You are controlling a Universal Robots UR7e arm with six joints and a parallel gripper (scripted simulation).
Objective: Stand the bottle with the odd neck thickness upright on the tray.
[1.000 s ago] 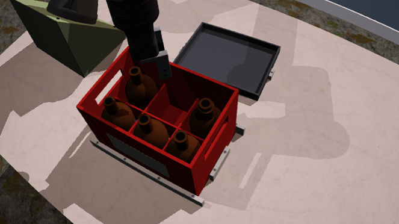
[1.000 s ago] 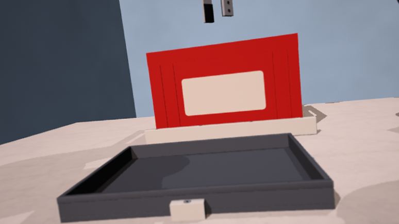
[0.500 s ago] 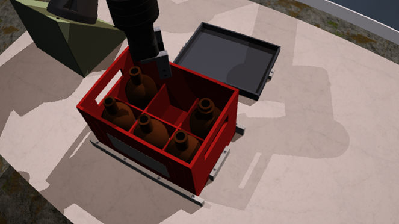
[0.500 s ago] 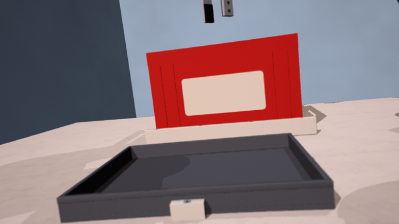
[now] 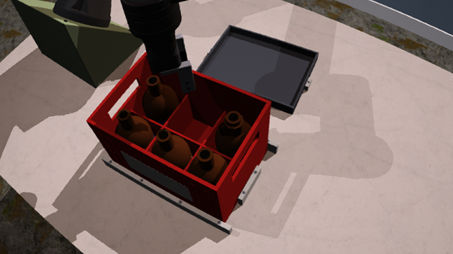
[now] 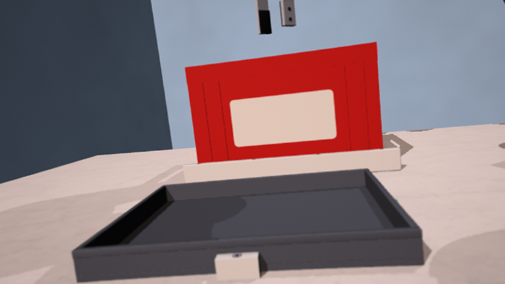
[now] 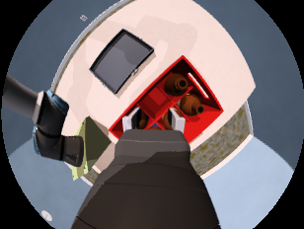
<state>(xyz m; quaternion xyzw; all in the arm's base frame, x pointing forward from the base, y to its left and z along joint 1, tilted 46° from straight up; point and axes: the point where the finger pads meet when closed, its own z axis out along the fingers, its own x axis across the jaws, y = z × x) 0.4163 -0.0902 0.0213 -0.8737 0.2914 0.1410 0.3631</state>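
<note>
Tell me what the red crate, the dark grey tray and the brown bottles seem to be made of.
Red divided crate: probably moulded plastic, satin; even colour, thin dividers.
Dark grey rimmed tray: matt plastic or painted metal; dull, uniform surface leaves it open.
Brown narrow-necked bottles: perhaps amber glass, by shape and colour, though they look opaque.
</note>
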